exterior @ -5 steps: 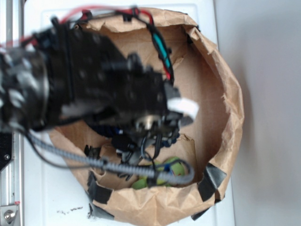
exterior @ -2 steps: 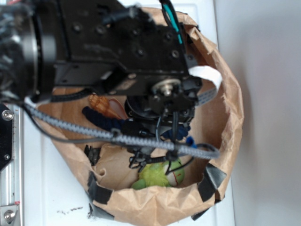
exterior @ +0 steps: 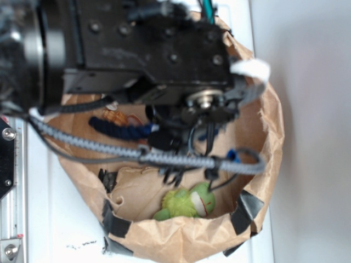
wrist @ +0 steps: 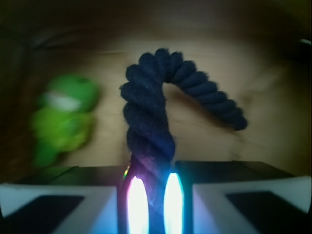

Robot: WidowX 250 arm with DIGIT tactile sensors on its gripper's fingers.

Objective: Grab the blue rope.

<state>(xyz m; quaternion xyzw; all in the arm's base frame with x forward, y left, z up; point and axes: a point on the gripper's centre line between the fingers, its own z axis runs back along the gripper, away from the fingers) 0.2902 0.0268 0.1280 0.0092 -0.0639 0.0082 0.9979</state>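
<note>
Hand: on my wrist view the hand (wrist: 150,204) is closed tight on the blue rope (wrist: 146,126), its two lit fingers (wrist: 136,204) pressing the strands from either side.
Blue rope: it rises from the fingers toward 12 o'clock, arches over and droops toward 4 o'clock, with the free end hanging clear.
Blue rope, exterior view: a navy length (exterior: 122,131) shows at 9 o'clock of the hand, under the black arm (exterior: 137,52).
Paper bag: the brown bag (exterior: 271,126) stands open, with black tape patches on its rim at 5 and 7 o'clock.
Green plush toy: it lies on the bag floor (exterior: 189,201) toward 6 o'clock; blurred at 9 o'clock on my wrist view (wrist: 63,119).
Grey braided cable: it (exterior: 181,160) crosses the bag mouth.
Desk: white (exterior: 60,219).
</note>
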